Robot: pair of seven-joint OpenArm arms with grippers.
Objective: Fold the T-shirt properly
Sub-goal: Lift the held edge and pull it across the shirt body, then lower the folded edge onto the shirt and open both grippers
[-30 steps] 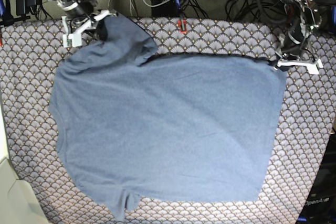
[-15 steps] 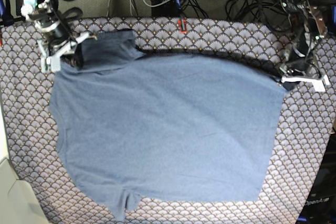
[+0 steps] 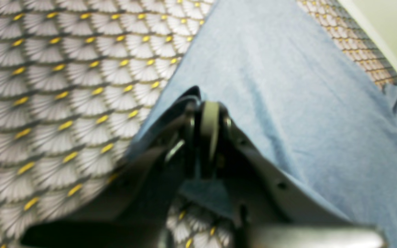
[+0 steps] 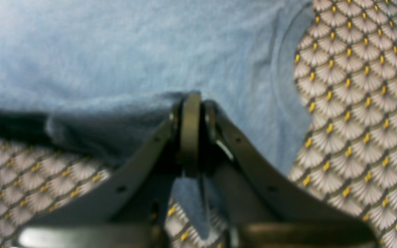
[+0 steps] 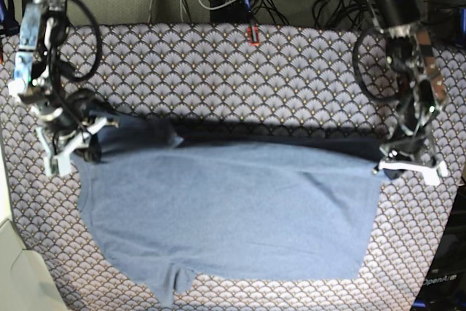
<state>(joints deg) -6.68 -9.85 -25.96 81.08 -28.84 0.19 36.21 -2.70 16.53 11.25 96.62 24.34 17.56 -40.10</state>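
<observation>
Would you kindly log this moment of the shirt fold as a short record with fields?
garment: T-shirt, slate-blue, plain side up
surface: scallop-patterned tablecloth
left claw: shut on the T-shirt's far corner on the base view's right
right claw: shut on the far corner on the base view's left
fold state: far edge lifted and drawn toward the near hem, not yet laid down

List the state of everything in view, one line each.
T-shirt: plain side up, far edge lifted and partly folded toward the near hem.
Left claw: shut on the T-shirt's far corner.
Right claw: shut on the T-shirt's other far corner.
Tablecloth: flat, partly covered.
</observation>
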